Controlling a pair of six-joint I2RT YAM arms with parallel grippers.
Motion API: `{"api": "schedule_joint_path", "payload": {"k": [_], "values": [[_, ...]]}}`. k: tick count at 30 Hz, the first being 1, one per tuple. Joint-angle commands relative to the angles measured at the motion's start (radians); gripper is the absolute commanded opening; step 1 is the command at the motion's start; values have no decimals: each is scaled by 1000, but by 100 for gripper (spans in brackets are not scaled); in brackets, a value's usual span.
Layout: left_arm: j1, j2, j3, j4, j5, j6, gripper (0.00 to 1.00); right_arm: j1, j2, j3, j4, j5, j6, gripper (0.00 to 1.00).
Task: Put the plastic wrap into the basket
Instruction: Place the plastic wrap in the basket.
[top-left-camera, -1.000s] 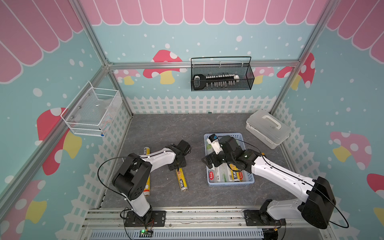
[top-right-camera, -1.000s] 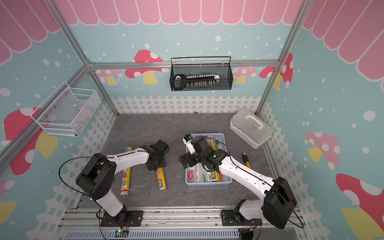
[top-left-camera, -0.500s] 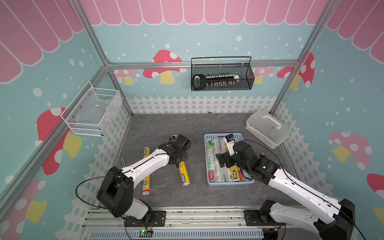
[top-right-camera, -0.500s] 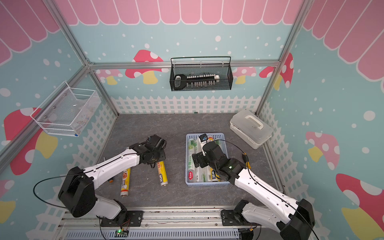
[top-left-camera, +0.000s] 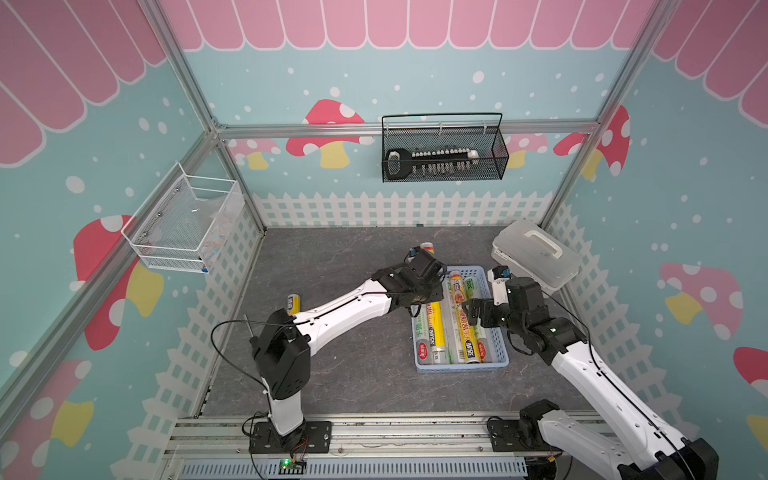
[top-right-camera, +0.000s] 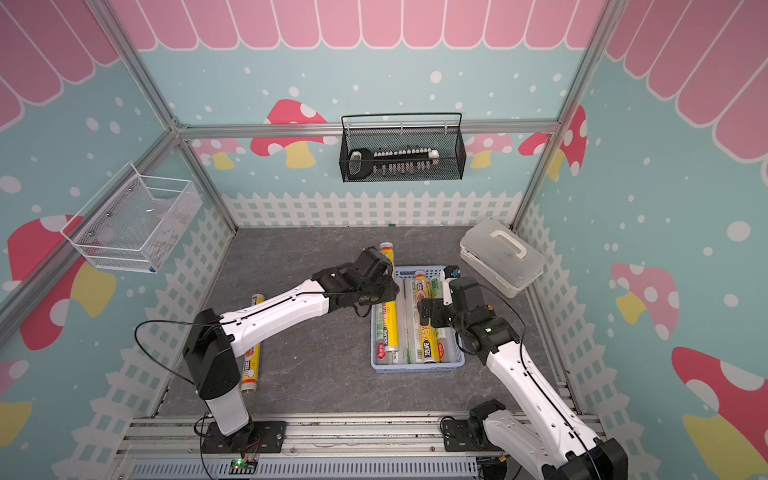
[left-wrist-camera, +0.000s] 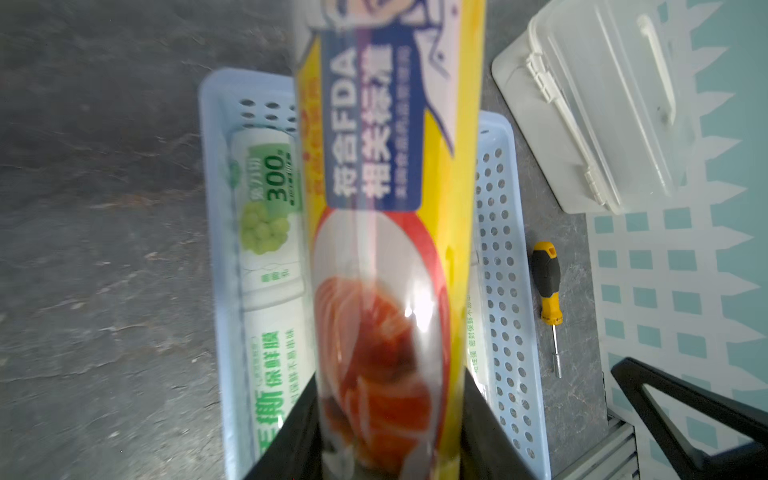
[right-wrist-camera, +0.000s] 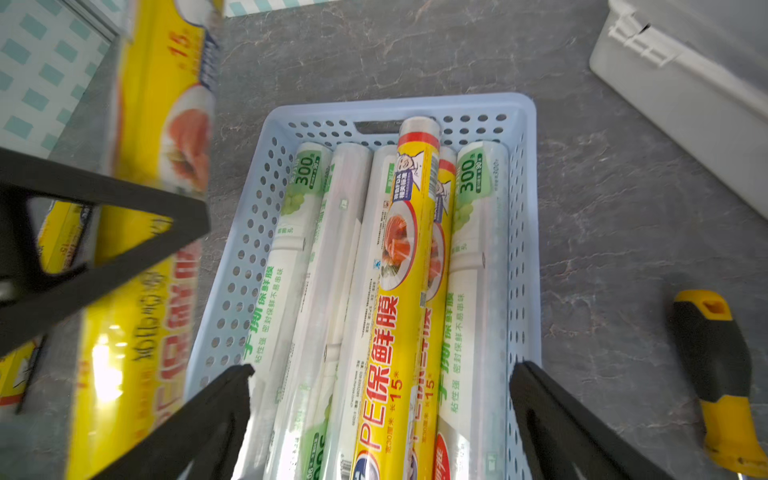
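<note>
My left gripper (left-wrist-camera: 388, 419) is shut on a yellow-orange roll of plastic wrap (left-wrist-camera: 386, 199), holding it lengthwise just above the left side of the light-blue basket (left-wrist-camera: 500, 257). Both top views show that gripper (top-left-camera: 424, 291) and its roll (top-right-camera: 390, 328) over the basket (top-left-camera: 500, 361). Several rolls, white-green and yellow (right-wrist-camera: 399, 291), lie side by side inside it. My right gripper (right-wrist-camera: 380, 415) hangs open over the basket's near right part, nothing between its fingers (right-wrist-camera: 544, 415). One more yellow roll (top-right-camera: 252, 353) lies on the floor at the left, partly under the left arm.
A yellow-and-black-handled screwdriver (right-wrist-camera: 712, 349) lies on the floor right of the basket. A white lidded box (top-left-camera: 536, 257) stands at the back right. A black wire basket (top-left-camera: 442, 151) hangs on the back wall, a white one (top-left-camera: 183, 224) on the left wall.
My left gripper closed on the yellow roll, lifted it off the floor and carried it right, over the basket. My right arm drew back toward the basket's right side, still open.
</note>
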Motion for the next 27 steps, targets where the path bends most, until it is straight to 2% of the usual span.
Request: {"api": "schedule_joint_path", "payload": {"k": [1, 5, 13, 23, 27], "values": [[-12, 75, 60, -3, 69, -25, 3, -18, 2, -17, -57, -85, -5, 100], [-18, 143, 80, -4, 77, -48, 5, -19, -15, -36, -71, -86, -23, 100], [-18, 249, 150, -5, 121, -79, 15, -19, -28, -51, -77, -120, -30, 100], [-13, 261, 147, -31, 94, -87, 32, -19, -30, -75, -55, -141, -24, 99], [-12, 267, 144, -36, 98, -93, 34, -19, -38, -93, -53, -148, -21, 100]]}}
